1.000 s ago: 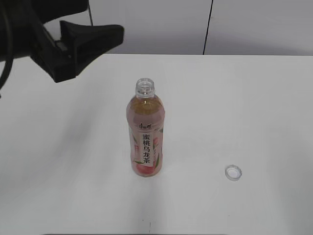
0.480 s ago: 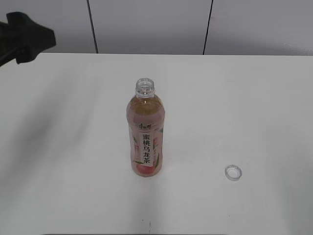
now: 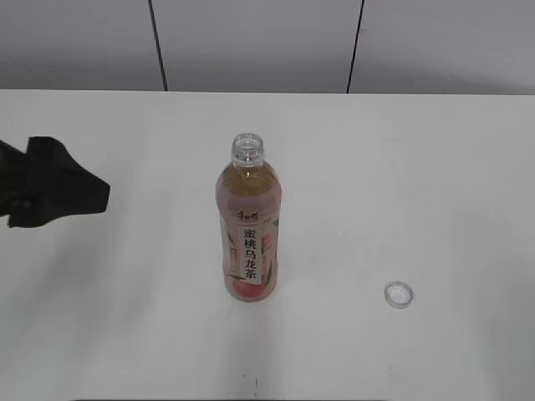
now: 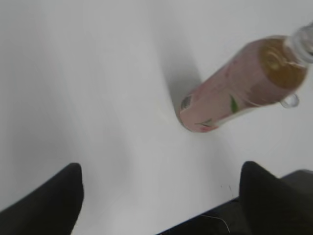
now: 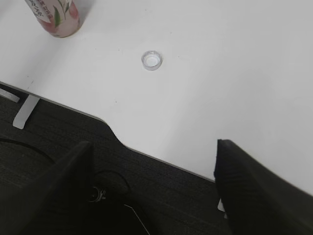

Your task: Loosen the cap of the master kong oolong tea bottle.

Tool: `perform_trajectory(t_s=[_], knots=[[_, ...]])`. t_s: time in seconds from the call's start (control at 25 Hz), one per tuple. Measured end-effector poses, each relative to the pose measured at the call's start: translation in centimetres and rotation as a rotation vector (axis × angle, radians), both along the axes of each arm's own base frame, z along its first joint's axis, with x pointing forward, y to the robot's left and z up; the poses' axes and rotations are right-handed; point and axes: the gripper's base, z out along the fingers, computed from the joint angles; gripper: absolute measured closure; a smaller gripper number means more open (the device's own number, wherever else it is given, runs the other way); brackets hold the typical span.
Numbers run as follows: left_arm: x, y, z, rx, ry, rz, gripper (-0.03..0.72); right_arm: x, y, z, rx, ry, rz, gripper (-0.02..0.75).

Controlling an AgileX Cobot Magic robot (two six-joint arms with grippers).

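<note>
The master kong oolong tea bottle (image 3: pixel 249 230) stands upright mid-table with its clear neck open and no cap on it. It also shows in the left wrist view (image 4: pixel 234 88) and, in part, in the right wrist view (image 5: pixel 55 14). The white cap (image 3: pixel 399 295) lies on the table to the bottle's right, open side up, also in the right wrist view (image 5: pixel 151 60). My left gripper (image 3: pixel 88 194) is open and empty at the left edge, well apart from the bottle; its fingers (image 4: pixel 159 188) frame bare table. My right gripper (image 5: pixel 151 161) is open and empty, past the table's front edge.
The white table (image 3: pixel 401 167) runs back to a grey panelled wall (image 3: pixel 251 42). Its front edge (image 5: pixel 112 125) drops to dark carpeted floor (image 5: pixel 166 196), with a cable lying there.
My left gripper has swung from the upper left down to the table's left edge, away from the bottle. The bottle and the cap have not moved.
</note>
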Motion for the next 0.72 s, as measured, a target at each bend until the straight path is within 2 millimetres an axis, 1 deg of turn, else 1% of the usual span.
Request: perform_trajectory(t_s=[0.08,0.16,0.28,0.4,0.48,0.6,0.72], knots=[[-1.3,0.3,1.6,0.006,-0.021,-0.059,0.1,0.0,0.0,0.0,0.0,0.0,0.0,0.159],[-2.8,1.0,3.0,0.027,-0.064,-0.099,0.1,0.0,0.0,0.0,0.0,0.0,0.0,0.159],[-6.2,3.0,5.0,0.049,-0.16,-0.119,0.1,0.0,0.0,0.0,0.0,0.0,0.0,0.159],[-9.0,4.6,6.0,0.08,-0.228,-0.136,0.1,0.0,0.0,0.0,0.001,0.0,0.0,0.159],[-10.8,5.6,6.5,0.071,-0.289,-0.136,0.1,0.0,0.0,0.0,0.001,0.0,0.0,0.159],[-13.0,6.7,5.9,0.064,-0.367,-0.145,0.1,0.0,0.0,0.0,0.001,0.0,0.0,0.159],[-14.4,7.3,3.6,0.09,-0.399,-0.184,0.1,0.0,0.0,0.0,0.001,0.0,0.0,0.159]])
